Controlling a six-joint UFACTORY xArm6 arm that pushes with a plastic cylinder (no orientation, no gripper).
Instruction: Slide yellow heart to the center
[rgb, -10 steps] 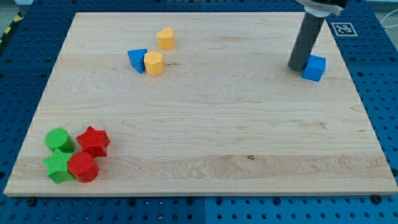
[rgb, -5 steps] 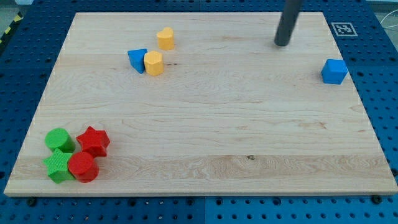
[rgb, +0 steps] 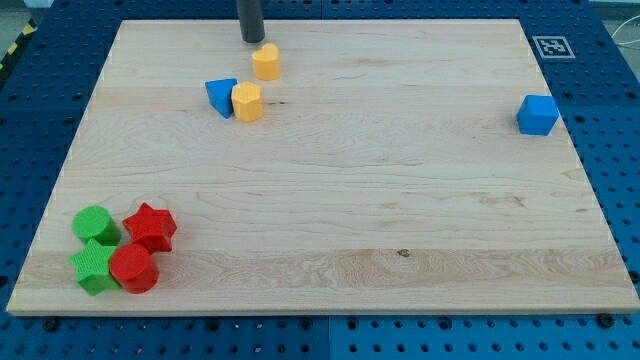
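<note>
Two yellow blocks lie near the view's top left. The upper one (rgb: 266, 62) has a notched top and looks like the heart. The lower yellow block (rgb: 247, 101) is rounder, and its exact shape is unclear. It touches a blue triangular block (rgb: 221, 96) on its left. My tip (rgb: 252, 39) stands on the board just above and slightly left of the upper yellow block, with a small gap between them.
A blue cube (rgb: 537, 114) sits near the board's right edge. At the bottom left is a cluster: a green round block (rgb: 95, 223), a red star (rgb: 151, 226), a green star (rgb: 93, 266) and a red round block (rgb: 133, 268). The wooden board (rgb: 350, 200) lies on a blue pegboard.
My tip pushed the blue cube a little to the right, then left it and swept across the top of the board to the left, ending just above the upper yellow block.
</note>
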